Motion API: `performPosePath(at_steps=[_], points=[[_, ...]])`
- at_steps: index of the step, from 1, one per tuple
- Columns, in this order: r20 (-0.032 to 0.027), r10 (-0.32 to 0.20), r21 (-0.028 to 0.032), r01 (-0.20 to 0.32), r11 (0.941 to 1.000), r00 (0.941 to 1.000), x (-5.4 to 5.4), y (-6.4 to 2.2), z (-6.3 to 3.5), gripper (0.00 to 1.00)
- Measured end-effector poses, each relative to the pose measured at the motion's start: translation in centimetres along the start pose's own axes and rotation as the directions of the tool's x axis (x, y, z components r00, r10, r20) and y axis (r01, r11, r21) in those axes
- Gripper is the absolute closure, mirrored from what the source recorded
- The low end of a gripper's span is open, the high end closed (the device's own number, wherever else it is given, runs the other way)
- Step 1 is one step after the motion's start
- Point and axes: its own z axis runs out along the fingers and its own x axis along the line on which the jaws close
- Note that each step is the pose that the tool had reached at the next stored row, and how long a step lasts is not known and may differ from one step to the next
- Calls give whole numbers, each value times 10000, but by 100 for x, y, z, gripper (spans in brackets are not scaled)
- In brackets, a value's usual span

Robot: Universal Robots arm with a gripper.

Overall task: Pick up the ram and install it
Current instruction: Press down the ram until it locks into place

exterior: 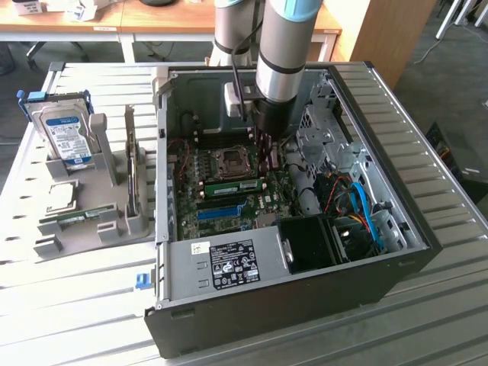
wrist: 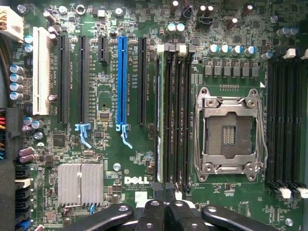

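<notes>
My gripper (wrist: 163,211) hangs shut and empty over the motherboard (wrist: 106,159). The ram (wrist: 159,115) stands edge-up in its slot beside the CPU socket (wrist: 228,132); I judge seating is underway, needing even downward pressure.

Exterior overlooks case; wrist faces motherboard (wrist: 144,144) closely.

The arm's dark wrist (exterior: 267,126) hides the motherboard (exterior: 229,191) at twelve o'clock. The label (exterior: 232,263) on the power supply is too small to read. The end effector (wrist: 166,216) is cropped at six o'clock.
</notes>
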Motion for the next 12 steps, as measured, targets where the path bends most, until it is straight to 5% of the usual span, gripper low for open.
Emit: performPosePath(at_steps=[12], points=[[-1, 0, 0, 0, 10000, 10000, 4, 1, 78, 89]])
